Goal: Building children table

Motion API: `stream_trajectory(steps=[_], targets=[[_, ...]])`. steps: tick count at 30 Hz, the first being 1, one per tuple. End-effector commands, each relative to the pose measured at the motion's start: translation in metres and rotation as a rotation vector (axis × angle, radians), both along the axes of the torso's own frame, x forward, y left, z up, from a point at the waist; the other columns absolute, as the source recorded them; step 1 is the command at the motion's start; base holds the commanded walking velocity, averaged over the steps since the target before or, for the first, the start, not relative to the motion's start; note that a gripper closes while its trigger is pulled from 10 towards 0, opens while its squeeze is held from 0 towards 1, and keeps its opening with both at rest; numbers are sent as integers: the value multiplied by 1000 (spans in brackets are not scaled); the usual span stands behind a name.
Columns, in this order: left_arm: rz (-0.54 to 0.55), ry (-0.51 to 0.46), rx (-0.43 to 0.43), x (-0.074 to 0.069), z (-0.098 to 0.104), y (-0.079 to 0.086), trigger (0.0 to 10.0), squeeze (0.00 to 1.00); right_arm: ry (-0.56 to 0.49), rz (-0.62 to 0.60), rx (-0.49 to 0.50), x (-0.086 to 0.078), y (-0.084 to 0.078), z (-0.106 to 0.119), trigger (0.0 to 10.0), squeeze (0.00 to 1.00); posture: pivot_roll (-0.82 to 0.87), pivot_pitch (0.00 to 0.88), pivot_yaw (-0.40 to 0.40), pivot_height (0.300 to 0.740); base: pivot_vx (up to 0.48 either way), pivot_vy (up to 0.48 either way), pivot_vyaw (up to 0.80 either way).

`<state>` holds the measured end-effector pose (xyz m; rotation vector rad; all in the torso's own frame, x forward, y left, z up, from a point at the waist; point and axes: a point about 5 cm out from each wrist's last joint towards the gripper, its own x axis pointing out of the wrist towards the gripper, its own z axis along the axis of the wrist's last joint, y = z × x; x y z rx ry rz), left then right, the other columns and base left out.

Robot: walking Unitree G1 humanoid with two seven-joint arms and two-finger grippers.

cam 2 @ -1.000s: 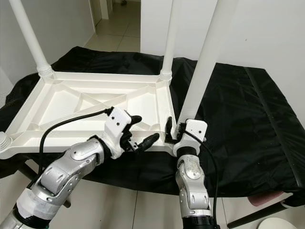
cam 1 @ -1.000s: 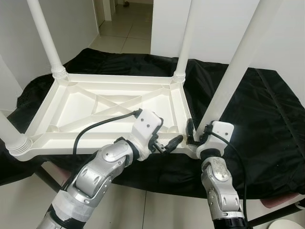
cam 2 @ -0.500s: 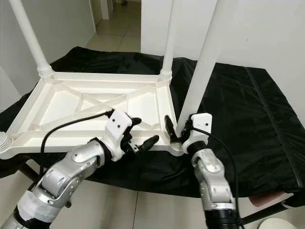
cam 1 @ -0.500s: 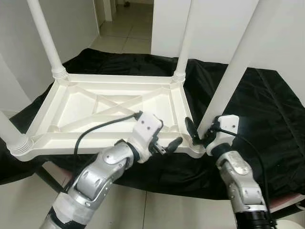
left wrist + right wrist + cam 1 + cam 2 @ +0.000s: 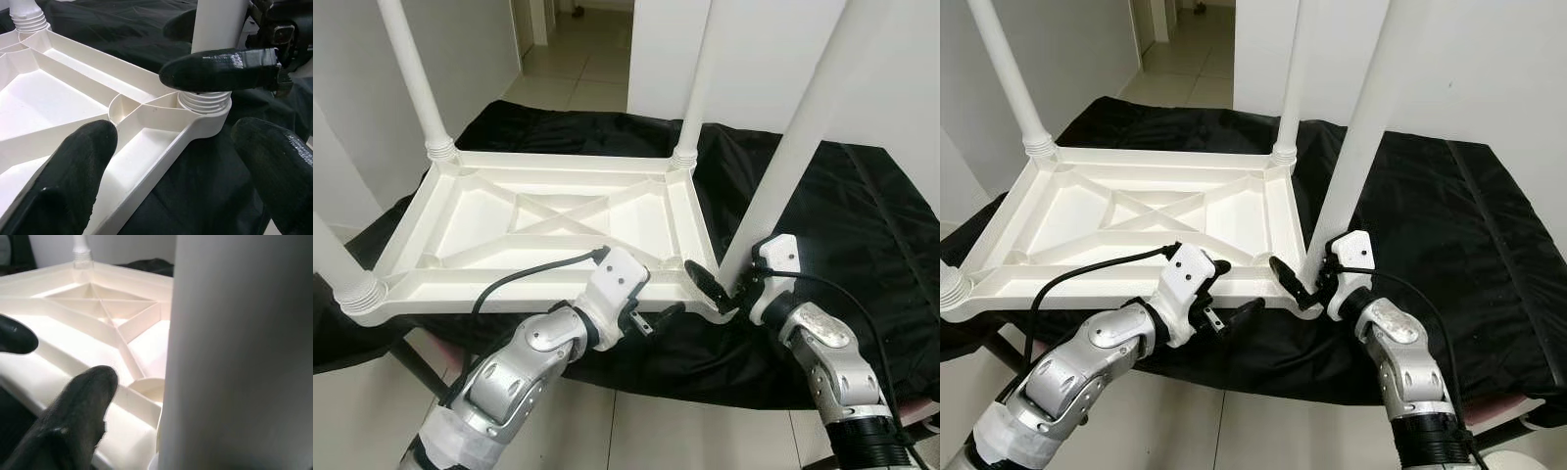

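Observation:
A white plastic children's table [image 5: 489, 220] lies upside down on a black cloth, its legs pointing up. My right gripper [image 5: 1314, 284] is open at the base of the near-right leg [image 5: 793, 147]. One finger [image 5: 220, 71] crosses just above the threaded socket [image 5: 205, 100], and another finger [image 5: 73, 416] stands a little clear of the leg. My left gripper [image 5: 658, 296] is open beside that same corner, over the table's near rim. One of its fingers [image 5: 73, 181] hangs over the ribbed underside and the other [image 5: 274, 161] over the cloth.
The black cloth [image 5: 862, 196] spreads widely to the right. Three more white legs stand at the far left [image 5: 416, 78], far right [image 5: 695, 88] and near left [image 5: 337, 264]. White walls close in behind, with a tiled passage [image 5: 578, 49] between them. Bare floor lies below the near edge.
My right wrist has swung from in front of the near-right leg round to its right side, its fingers staying at the leg's base. The left gripper has sunk slightly toward the near rim.

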<state>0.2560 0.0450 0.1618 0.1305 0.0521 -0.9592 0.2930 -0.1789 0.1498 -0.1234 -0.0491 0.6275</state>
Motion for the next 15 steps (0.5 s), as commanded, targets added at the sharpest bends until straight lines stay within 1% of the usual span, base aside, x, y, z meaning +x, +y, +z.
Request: stream_trajectory(steps=[1,2,8,11,13,14,15], targets=[[-62,-1,11,-3,0,-3,10000,0,12,18,2,2,1,0,4588,0,-27,0,-41,740,0,0,0],[-60,-2,12,-3,1,-2,10000,0,21,18,-2,3,-2,-1,0,0,-27,0,-41,740,0,0,0],[-56,-8,16,-3,1,-1,10000,0,50,11,6,4,-7,-5,0,0,-27,0,-41,740,0,0,0],[-56,-13,19,-3,2,-1,10000,0,81,7,20,1,-10,-10,0,0,-30,0,-36,740,0,0,0],[-56,-13,19,-3,2,-1,10000,0,81,7,20,1,-10,-10,0,0,-30,0,-36,740,0,0,0],[-57,-16,21,-3,2,0,10000,0,106,-8,31,-1,-12,-15,10000,0,-30,0,-36,740,0,0,0],[-57,-16,21,-3,2,0,10000,0,106,-8,31,-1,-12,-15,10000,0,-30,0,-36,740,0,0,0]])
